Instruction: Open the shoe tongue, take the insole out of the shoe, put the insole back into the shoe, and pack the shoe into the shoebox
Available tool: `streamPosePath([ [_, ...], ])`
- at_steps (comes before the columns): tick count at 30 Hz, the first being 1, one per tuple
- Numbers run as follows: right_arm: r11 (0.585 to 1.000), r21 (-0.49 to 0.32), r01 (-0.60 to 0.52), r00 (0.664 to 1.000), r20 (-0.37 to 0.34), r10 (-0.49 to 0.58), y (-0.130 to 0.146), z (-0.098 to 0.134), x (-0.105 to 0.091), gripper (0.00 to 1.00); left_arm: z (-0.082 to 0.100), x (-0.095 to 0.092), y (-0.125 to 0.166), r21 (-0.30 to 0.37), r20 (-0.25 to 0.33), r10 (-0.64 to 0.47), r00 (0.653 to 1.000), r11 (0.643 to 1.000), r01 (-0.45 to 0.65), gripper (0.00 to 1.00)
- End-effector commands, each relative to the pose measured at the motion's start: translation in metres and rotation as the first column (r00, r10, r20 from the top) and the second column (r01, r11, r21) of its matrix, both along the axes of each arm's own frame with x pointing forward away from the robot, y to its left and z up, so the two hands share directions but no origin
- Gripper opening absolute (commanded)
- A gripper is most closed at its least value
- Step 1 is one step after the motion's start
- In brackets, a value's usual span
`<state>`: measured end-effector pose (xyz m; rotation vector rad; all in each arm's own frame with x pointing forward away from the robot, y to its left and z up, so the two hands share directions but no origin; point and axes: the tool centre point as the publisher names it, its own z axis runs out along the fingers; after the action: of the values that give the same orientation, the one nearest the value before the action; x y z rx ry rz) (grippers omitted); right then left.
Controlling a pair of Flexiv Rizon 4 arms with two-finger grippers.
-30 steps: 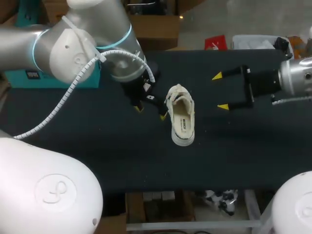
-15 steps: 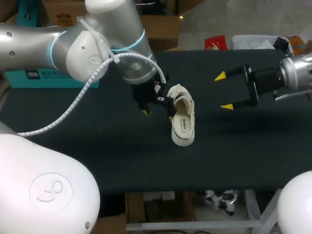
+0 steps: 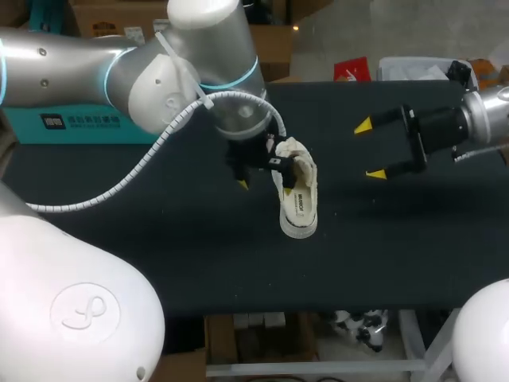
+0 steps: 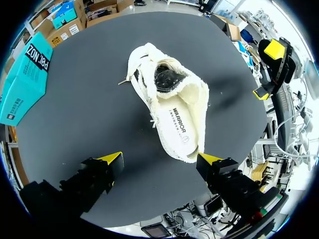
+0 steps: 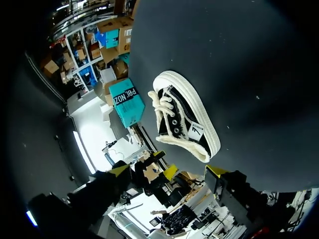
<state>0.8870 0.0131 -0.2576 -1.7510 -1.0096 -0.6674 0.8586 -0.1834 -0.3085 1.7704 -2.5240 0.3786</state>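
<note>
Head view: one shoe [image 3: 297,195] stands on its sole near the middle of the dark counter [image 3: 159,263], heel toward the robot; one insole [image 3: 297,204] lies inside it, its front end hidden under the tongue and laces; one teal box [image 3: 75,127] sits at the counter's far left edge, partly behind the left arm, and what it contains does not show. Two pincers are in sight; the left pincer [image 3: 265,188] hangs at the shoe's left side with fingers spread wide and nothing gripped, one tip over the bare counter, the other at the shoe's rim; the right pincer [image 3: 369,150] is likewise spread and empty, well apart to the shoe's right.
</note>
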Motion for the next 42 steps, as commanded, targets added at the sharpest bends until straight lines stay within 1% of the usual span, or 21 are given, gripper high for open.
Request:
streamPosePath([
  [1, 0.983, -0.119, 0.137, 0.989, 0.073, -0.129, 0.004, 0.009, -0.007, 1.00, -0.011, 0.012, -0.006, 0.001, -0.003, 0.042, 0.999, 0.999, -0.042, 1.00],
  [9, 0.983, -0.119, 0.137, 0.989, 0.073, -0.129, 0.004, 0.009, -0.007, 1.00, -0.026, 0.030, -0.009, -0.018, -0.038, 0.133, 0.990, 0.991, -0.134, 1.00],
  [10, 0.983, -0.119, 0.137, 0.989, 0.073, -0.129, 0.004, 0.009, -0.007, 1.00, -0.028, 0.033, -0.010, -0.013, -0.042, 0.144, 0.989, 0.989, -0.144, 0.93],
  [11, 0.983, -0.119, 0.137, 0.989, 0.073, -0.129, 0.004, 0.009, -0.007, 1.00, -0.029, 0.037, -0.011, -0.006, -0.041, 0.160, 0.986, 0.987, -0.160, 0.84],
  [14, 0.983, -0.119, 0.137, 0.989, 0.073, -0.129, 0.004, 0.009, -0.007, 1.00, -0.029, 0.044, -0.015, -0.014, -0.043, 0.172, 0.984, 0.985, -0.173, 0.77],
  [15, 0.983, -0.119, 0.137, 0.989, 0.073, -0.129, 0.004, 0.009, -0.007, 1.00, -0.029, 0.046, -0.017, -0.003, -0.034, 0.183, 0.983, 0.983, -0.183, 0.69],
  [16, 0.983, -0.119, 0.137, 0.989, 0.073, -0.129, 0.004, 0.009, -0.007, 1.00, -0.029, 0.048, -0.019, 0.004, -0.030, 0.187, 0.982, 0.982, -0.187, 0.65],
  [19, 0.983, -0.119, 0.137, 0.989, 0.073, -0.129, 0.004, 0.009, -0.007, 1.00, -0.032, 0.055, -0.022, 0.024, -0.020, 0.206, 0.978, 0.978, -0.205, 0.60],
  [20, 0.983, -0.119, 0.137, 0.989, 0.073, -0.129, 0.004, 0.009, -0.007, 1.00, -0.033, 0.056, -0.023, 0.015, -0.037, 0.201, 0.979, 0.980, -0.201, 0.60],
  [23, 0.983, -0.119, 0.137, 0.989, 0.073, -0.129, 0.004, 0.009, -0.007, 1.00, -0.039, 0.062, -0.027, 0.029, -0.047, 0.212, 0.976, 0.977, -0.211, 0.54],
  [25, 0.983, -0.119, 0.137, 0.989, 0.073, -0.129, 0.004, 0.009, -0.007, 1.00, -0.042, 0.064, -0.027, 0.039, -0.044, 0.231, 0.972, 0.973, -0.229, 0.46],
  [27, 0.983, -0.119, 0.137, 0.989, 0.073, -0.129, 0.004, 0.009, -0.007, 1.00, -0.044, 0.066, -0.027, 0.034, -0.051, 0.238, 0.970, 0.971, -0.236, 0.18],
  [28, 0.983, -0.119, 0.137, 0.989, 0.073, -0.129, 0.004, 0.009, -0.007, 1.00, -0.044, 0.067, -0.028, 0.035, -0.050, 0.241, 0.969, 0.970, -0.239, 0.00],
  [30, 0.974, -0.160, 0.158, 0.985, 0.098, -0.144, 0.006, 0.010, -0.009, 1.00, -0.044, 0.068, -0.027, 0.028, -0.052, 0.247, 0.968, 0.969, -0.246, 0.00],
  [33, 0.944, -0.260, 0.202, 0.977, 0.125, -0.175, 0.011, 0.013, -0.011, 1.00, -0.040, 0.068, -0.023, 0.015, -0.052, 0.248, 0.967, 0.969, -0.248, 0.00],
  [35, 0.910, -0.342, 0.234, 0.971, 0.130, -0.201, 0.016, 0.016, -0.012, 1.00, -0.038, 0.066, -0.020, 0.012, -0.051, 0.248, 0.967, 0.969, -0.248, 0.00],
  [36, 0.901, -0.360, 0.241, 0.969, 0.133, -0.206, 0.017, 0.017, -0.012, 1.00, -0.037, 0.066, -0.019, 0.006, -0.052, 0.246, 0.968, 0.969, -0.246, 0.00],
  [38, 0.864, -0.426, 0.267, 0.964, 0.127, -0.236, 0.018, 0.019, -0.012, 1.00, -0.034, 0.067, -0.017, 0.000, -0.048, 0.238, 0.970, 0.971, -0.238, 0.00],
  [39, 0.856, -0.438, 0.276, 0.961, 0.128, -0.245, 0.019, 0.019, -0.013, 1.00, -0.032, 0.067, -0.016, -0.004, -0.046, 0.234, 0.971, 0.972, -0.234, 0.00],
  [41, 0.856, -0.438, 0.276, 0.961, 0.128, -0.245, 0.019, 0.019, -0.013, 1.00, -0.026, 0.065, -0.009, -0.024, -0.029, 0.212, 0.977, 0.977, -0.212, 0.00],
  [42, 0.856, -0.438, 0.276, 0.961, 0.128, -0.245, 0.019, 0.019, -0.013, 1.00, -0.023, 0.069, -0.007, -0.036, -0.006, 0.184, 0.983, 0.982, -0.184, 0.00],
])
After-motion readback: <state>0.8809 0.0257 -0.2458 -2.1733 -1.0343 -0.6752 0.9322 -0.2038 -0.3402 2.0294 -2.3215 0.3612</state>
